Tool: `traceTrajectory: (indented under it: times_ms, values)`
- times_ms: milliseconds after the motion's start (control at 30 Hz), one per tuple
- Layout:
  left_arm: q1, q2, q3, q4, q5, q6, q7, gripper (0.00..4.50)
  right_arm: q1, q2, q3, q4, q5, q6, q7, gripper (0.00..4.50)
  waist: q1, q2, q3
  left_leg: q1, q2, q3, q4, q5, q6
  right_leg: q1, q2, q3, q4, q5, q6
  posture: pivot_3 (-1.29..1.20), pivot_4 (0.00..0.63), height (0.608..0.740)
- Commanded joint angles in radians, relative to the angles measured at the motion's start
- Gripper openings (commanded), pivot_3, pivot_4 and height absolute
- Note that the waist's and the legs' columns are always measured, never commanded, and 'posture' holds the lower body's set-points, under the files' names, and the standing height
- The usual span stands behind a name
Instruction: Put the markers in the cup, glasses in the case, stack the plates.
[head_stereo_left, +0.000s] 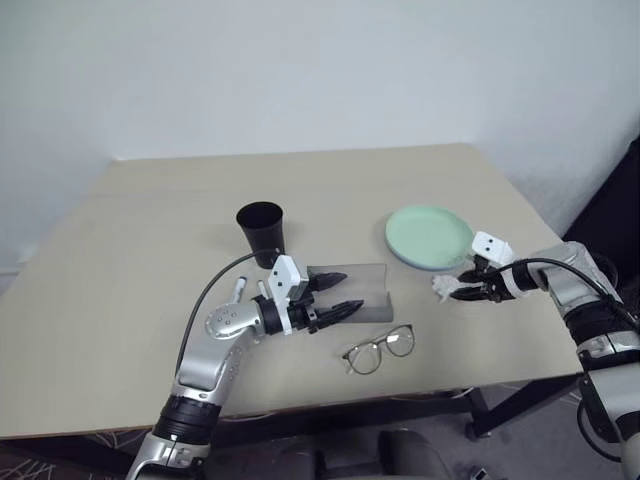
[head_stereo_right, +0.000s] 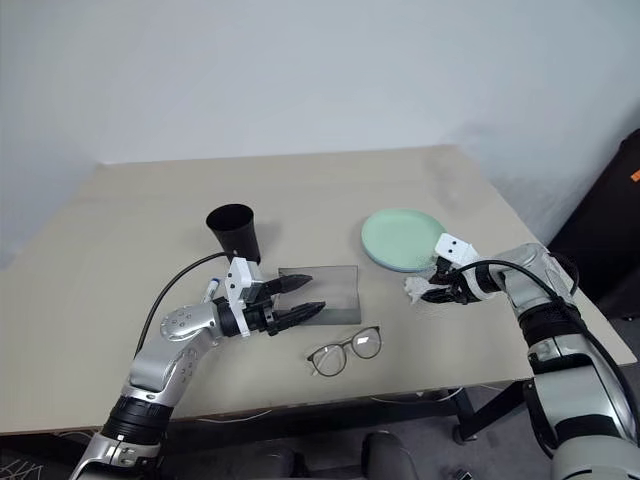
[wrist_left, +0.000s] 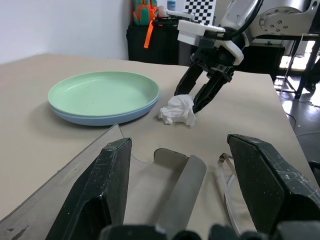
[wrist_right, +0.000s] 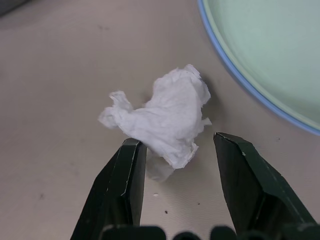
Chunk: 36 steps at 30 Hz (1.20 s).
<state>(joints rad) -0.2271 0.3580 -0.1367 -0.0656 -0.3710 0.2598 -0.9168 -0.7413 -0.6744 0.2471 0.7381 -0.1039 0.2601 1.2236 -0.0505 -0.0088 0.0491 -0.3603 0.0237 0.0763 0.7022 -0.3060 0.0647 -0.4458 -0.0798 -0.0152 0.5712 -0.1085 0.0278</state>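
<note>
The mint green plate lies stacked on the light blue plate (head_stereo_left: 430, 237) at the right of the table. A black cup (head_stereo_left: 260, 230) stands upright mid-table. In front of it lies the grey case (head_stereo_left: 365, 285), lid open, and my left gripper (head_stereo_left: 335, 295) is held open and level over its left end. The glasses (head_stereo_left: 380, 350) rest on the table just nearer than the case. Two markers (head_stereo_left: 240, 288) lie beside my left wrist, partly hidden by it. My right gripper (wrist_right: 175, 145) points down, open, its fingers either side of a crumpled white tissue (wrist_right: 165, 117) beside the plates.
The beige table (head_stereo_left: 150, 220) has open surface on its left and far side. Its right edge runs close behind my right arm, and the near edge lies just below the glasses. Dark furniture (wrist_left: 155, 40) stands beyond the table's right side.
</note>
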Motion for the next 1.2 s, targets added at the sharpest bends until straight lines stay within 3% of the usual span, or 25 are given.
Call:
traceTrajectory:
  times_ms: [33,100,267,567,833,1067,1200]
  values:
    - [-0.01,0.005,0.004,-0.029,-0.004,-0.008,-0.001,3.22,-0.037,0.0,-0.013,-0.004,0.004,-0.024,-0.003,2.13,0.0,0.0,0.0,0.0,0.0,0.0,0.0,0.0,0.0,0.0,0.0,0.0,0.0,0.0,0.0,0.0,0.0,0.74]
    - [-0.009,0.005,0.004,-0.029,-0.003,-0.008,0.0,3.22,-0.037,-0.001,-0.016,-0.011,0.011,-0.024,0.01,1.7,0.0,0.0,0.0,0.0,0.0,-0.001,0.0,0.0,0.0,0.0,0.0,0.0,0.0,0.0,0.0,0.0,0.0,0.74]
    - [-0.008,0.004,0.003,-0.028,-0.001,-0.01,0.001,3.22,-0.025,-0.02,-0.023,-0.06,0.028,-0.009,0.051,0.01,0.0,0.0,0.0,0.0,0.0,-0.001,0.0,0.0,0.0,0.0,0.0,0.0,0.0,0.0,0.0,0.0,0.0,0.74]
    - [-0.007,0.003,0.0,-0.028,0.001,-0.012,0.0,3.22,-0.012,-0.06,-0.084,-0.212,0.132,-0.01,0.153,0.01,0.0,0.0,0.0,0.0,0.0,-0.001,0.0,0.0,0.0,0.0,0.0,0.0,0.0,0.0,0.0,0.0,0.0,0.74]
    - [-0.011,0.0,-0.001,-0.02,0.006,-0.015,0.003,3.22,-0.164,0.035,-0.089,0.052,0.028,-0.153,-0.18,0.01,-0.001,0.0,0.0,0.001,0.001,0.001,0.0,0.0,-0.001,0.0,0.0,0.0,0.0,0.0,0.0,0.0,0.0,0.74]
    - [-0.008,0.003,0.002,-0.02,0.009,-0.016,0.007,3.22,-0.245,0.111,-0.066,0.314,-0.04,-0.274,-0.334,0.01,-0.001,0.001,0.0,-0.001,0.0,0.002,-0.001,0.0,-0.001,0.0,0.001,0.0,0.0,0.0,0.0,0.0,0.0,0.74]
    - [0.002,0.007,0.005,-0.032,0.008,-0.012,0.013,3.22,-0.274,0.132,-0.079,0.392,-0.034,-0.301,-0.327,0.94,-0.002,0.001,0.0,-0.001,0.0,0.002,-0.002,0.0,0.0,0.0,0.002,0.001,-0.001,0.0,0.0,0.0,0.0,0.74]
